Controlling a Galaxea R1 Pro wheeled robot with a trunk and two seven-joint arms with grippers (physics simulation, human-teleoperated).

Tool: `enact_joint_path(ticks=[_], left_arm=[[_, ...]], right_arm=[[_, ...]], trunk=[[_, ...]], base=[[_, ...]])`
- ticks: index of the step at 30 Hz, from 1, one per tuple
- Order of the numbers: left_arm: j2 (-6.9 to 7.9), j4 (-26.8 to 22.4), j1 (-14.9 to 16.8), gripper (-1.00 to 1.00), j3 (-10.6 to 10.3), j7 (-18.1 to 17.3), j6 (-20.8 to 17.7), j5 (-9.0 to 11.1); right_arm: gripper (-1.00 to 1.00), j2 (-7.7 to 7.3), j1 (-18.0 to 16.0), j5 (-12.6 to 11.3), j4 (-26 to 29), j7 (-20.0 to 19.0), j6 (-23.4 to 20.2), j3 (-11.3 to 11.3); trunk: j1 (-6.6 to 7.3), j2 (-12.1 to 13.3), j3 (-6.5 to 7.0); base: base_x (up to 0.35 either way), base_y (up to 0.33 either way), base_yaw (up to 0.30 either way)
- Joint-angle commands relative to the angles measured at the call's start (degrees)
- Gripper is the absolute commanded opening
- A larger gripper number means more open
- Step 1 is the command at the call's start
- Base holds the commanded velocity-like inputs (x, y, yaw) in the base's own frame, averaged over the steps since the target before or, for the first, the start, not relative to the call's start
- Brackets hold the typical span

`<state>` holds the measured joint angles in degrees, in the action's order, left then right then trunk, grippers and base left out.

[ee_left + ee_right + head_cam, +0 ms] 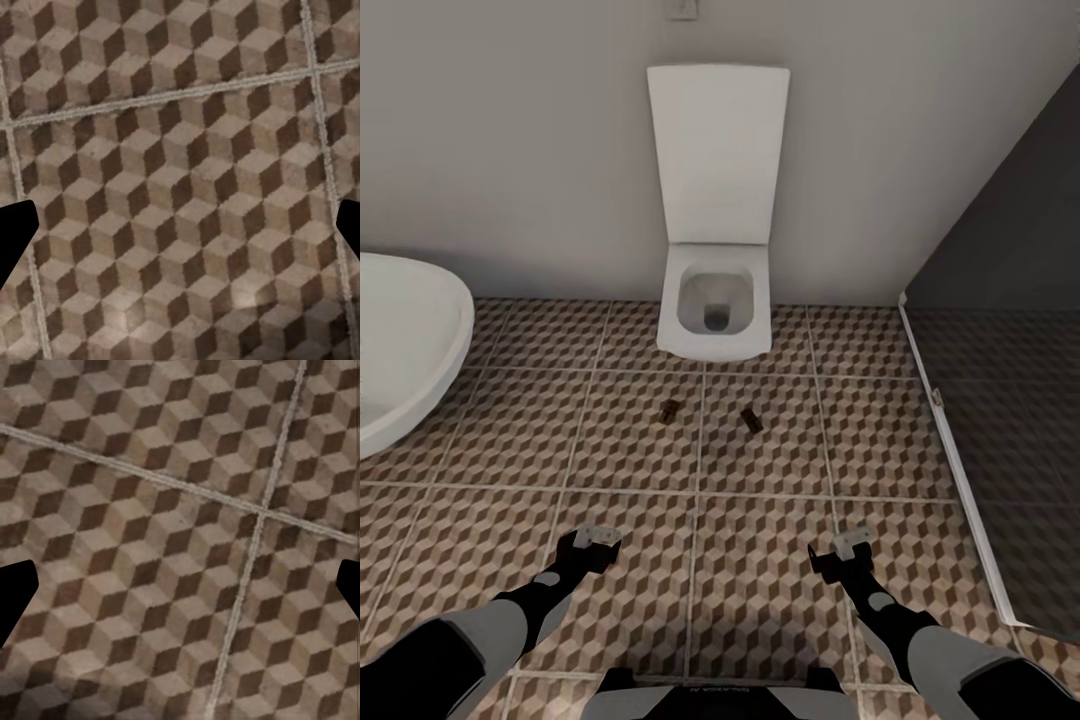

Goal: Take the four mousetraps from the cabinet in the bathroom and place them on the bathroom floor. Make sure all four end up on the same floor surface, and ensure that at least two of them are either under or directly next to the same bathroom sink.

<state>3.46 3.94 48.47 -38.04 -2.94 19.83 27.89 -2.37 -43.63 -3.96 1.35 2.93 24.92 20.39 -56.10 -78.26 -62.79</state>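
Cube-patterned tiles in brown, beige and white cover the bathroom floor, crossed by pale grout lines, and a plain grey wall rises behind it. A white wall-hung toilet sits against that wall with its lid raised upright, the bowl open toward the robot. At the far left edge of the head view, the curved white rim of a basin or tub juts in above the tiles; which of the two it is cannot be told. On the right, a dark glass panel with a pale frame runs from the wall toward the robot. Two mousetraps lie on the tiles just in front of the toilet: the left mousetrap and the right mousetrap, small dark brown pieces, near each other but apart, on either side of a grout line. They are too small for any wire or marking to be made out. Both arms reach forward low over the floor, well short of the traps. The left hand hangs above bare tile, and in its wrist view the dark fingertips sit at opposite edges with patterned floor between them, so it is spread wide. The right hand is likewise spread, its fingertips far apart over a grout crossing, holding nothing.
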Motion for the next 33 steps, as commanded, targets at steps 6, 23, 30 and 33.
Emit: enact_joint_path(ticks=[6,23,30,33], left_arm=[[-0.04,0.2,0.0,1.00,-0.5,-0.3,0.3,0.6],[-0.11,0.2,0.0,1.00,-0.5,-0.3,0.3,0.6],[-0.19,0.2,-0.2,1.00,-0.5,-0.3,0.3,0.6],[-0.20,0.2,-0.2,1.00,-0.5,-0.3,0.3,0.6]], right_arm=[[1.00,0.00,0.2,-0.4,0.0,0.2,0.8,0.5],[1.00,0.00,0.2,-0.4,0.0,0.2,1.2,0.5],[1.00,0.00,0.2,-0.4,0.0,0.2,1.2,0.5],[1.00,0.00,0.2,-0.4,0.0,0.2,1.2,0.5]], trunk=[[1.32,2.4,1.57],[5.06,9.2,6.14],[6.59,12.0,8.03],[7.25,13.2,8.84]], base=[[0.000,0.000,0.000],[0.000,0.000,0.000],[0.000,0.000,0.000],[0.000,0.000,0.000]])
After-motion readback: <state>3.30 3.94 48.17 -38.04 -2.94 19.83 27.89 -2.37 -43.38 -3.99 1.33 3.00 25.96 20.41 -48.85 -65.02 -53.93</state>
